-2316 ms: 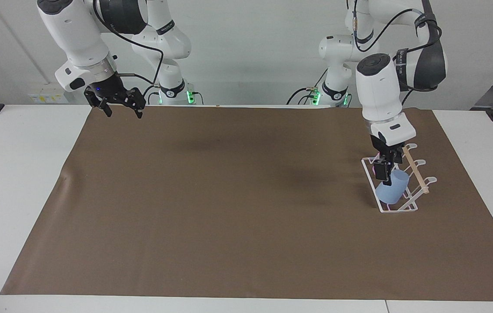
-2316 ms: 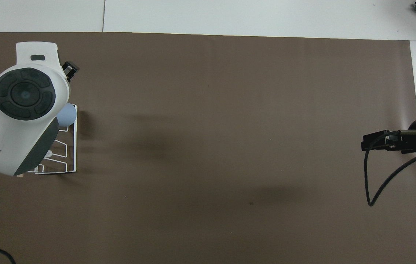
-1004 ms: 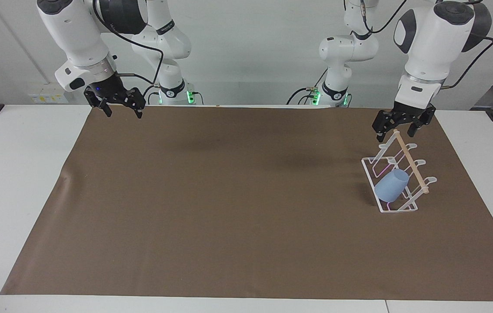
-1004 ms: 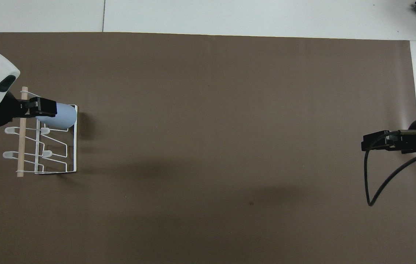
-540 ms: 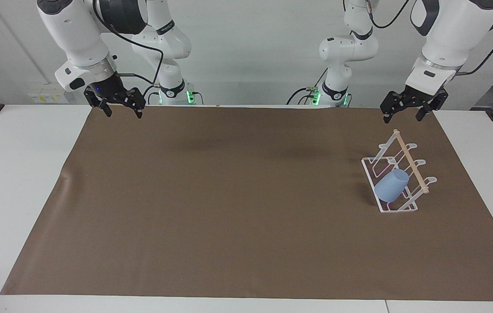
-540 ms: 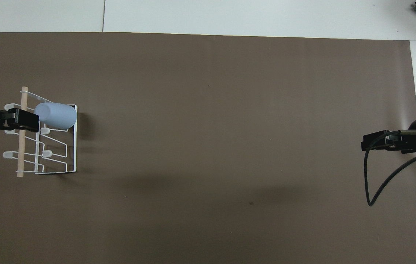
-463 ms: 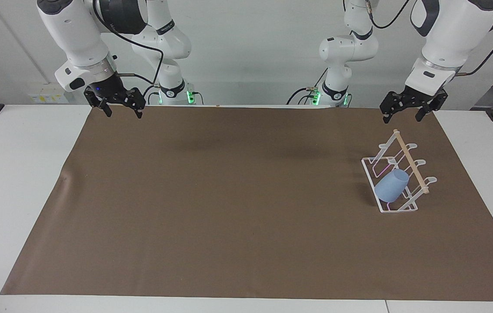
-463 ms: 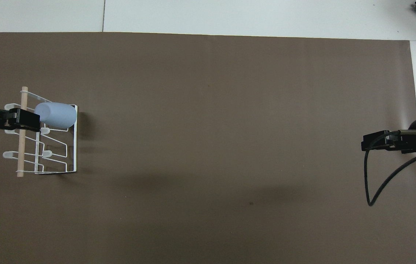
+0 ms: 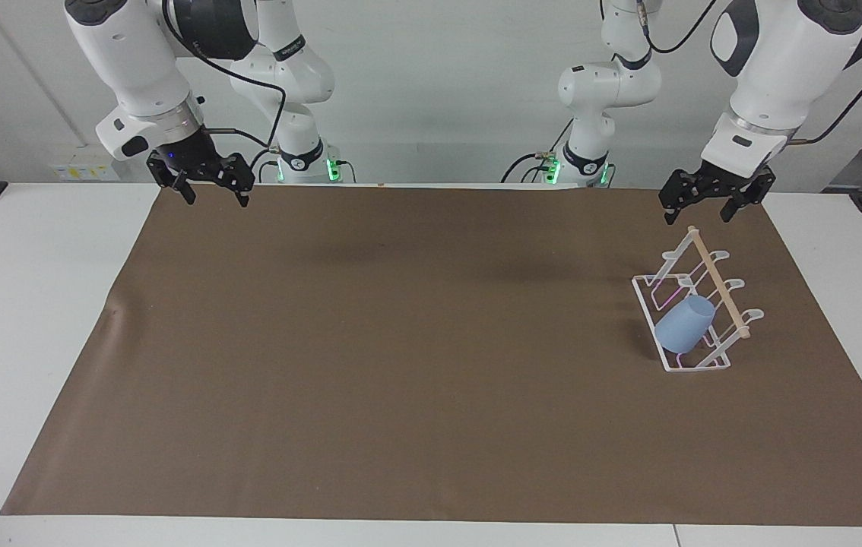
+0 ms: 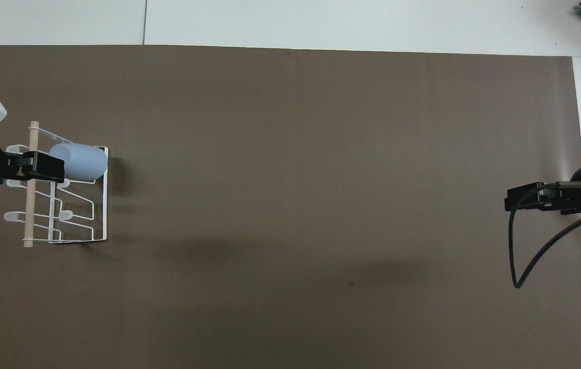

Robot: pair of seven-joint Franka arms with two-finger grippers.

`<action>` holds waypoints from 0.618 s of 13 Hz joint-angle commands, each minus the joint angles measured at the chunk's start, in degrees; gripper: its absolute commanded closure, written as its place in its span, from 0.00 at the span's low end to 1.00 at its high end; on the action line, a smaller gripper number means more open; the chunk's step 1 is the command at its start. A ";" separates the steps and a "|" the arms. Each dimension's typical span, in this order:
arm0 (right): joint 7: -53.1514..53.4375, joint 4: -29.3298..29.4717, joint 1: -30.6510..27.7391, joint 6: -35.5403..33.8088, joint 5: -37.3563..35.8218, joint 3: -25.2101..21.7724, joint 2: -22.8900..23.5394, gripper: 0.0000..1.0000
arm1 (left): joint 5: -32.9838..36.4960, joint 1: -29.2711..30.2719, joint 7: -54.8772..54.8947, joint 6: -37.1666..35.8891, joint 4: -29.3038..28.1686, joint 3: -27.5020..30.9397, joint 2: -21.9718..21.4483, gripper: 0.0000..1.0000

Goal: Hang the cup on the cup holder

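Observation:
The light blue cup hangs tilted on a prong of the white wire cup holder, at the holder's end farther from the robots, toward the left arm's end of the table. From overhead the cup lies across the cup holder, its mouth pointing toward the table's middle. My left gripper is open and empty, up in the air over the holder's middle, touching nothing. My right gripper waits open and empty over the mat's edge at the right arm's end.
A brown mat covers most of the white table. The mat has a small wrinkle at the right arm's end. A pale wooden rod runs along the holder's top.
The left gripper has left the cup on the holder and risen clear of it, then drifted slightly back over the holder. Cup, holder and right arm have not moved.

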 commanded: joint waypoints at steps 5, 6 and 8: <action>-0.60 -0.53 -0.63 0.39 -0.10 0.22 -0.73 0.00 | -3.31 2.11 6.83 -4.94 4.22 -0.14 -0.47 0.00; -0.60 -0.53 -0.63 0.39 -0.10 0.22 -0.73 0.00 | -3.92 2.72 6.57 -4.25 3.35 0.03 -0.73 0.00; -0.60 -0.53 -0.63 0.39 -0.10 0.22 -0.73 0.00 | -4.81 2.55 6.30 -1.96 1.24 -0.05 -1.52 0.00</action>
